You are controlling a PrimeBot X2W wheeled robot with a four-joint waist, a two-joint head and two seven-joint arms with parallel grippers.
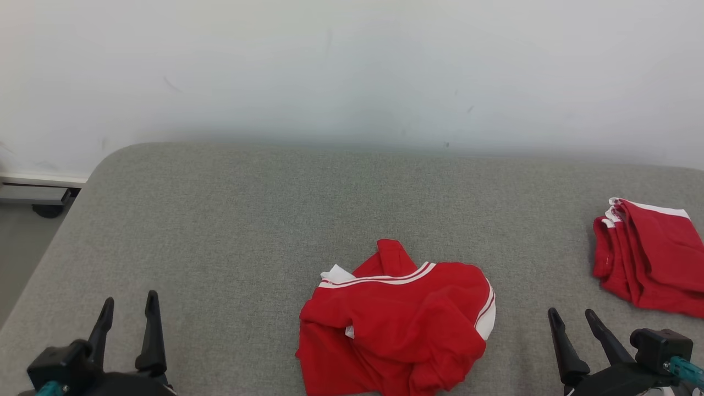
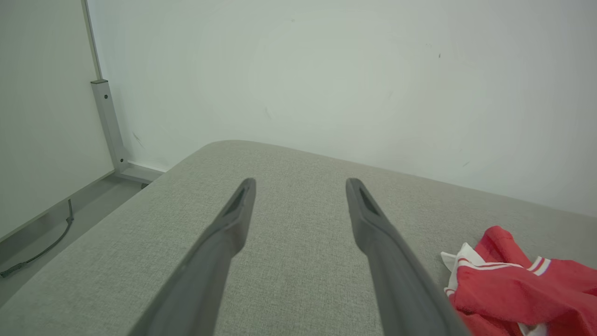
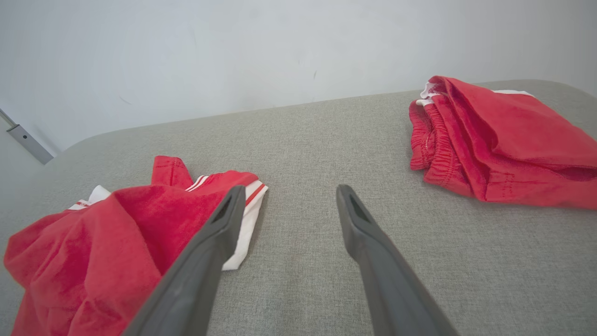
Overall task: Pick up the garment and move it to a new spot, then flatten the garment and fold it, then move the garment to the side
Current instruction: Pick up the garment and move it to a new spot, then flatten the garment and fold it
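Lying crumpled, red garment (image 1: 396, 319), woven grey cushion (image 1: 231, 231)

Garment (image 1: 396, 324) was soft matt red cloth, cushion (image 1: 220, 231) was coarse grey woven fabric, fingers (image 2: 226, 233) looked matt, perhaps plastic, wall (image 1: 352, 66) was smooth and matt

No legible text, label, brand, number or sign is present on the crumpled red garment (image 1: 396, 324), the folded red garment (image 1: 649, 258), the grey padded surface (image 1: 220, 231) or the wall (image 1: 352, 66).
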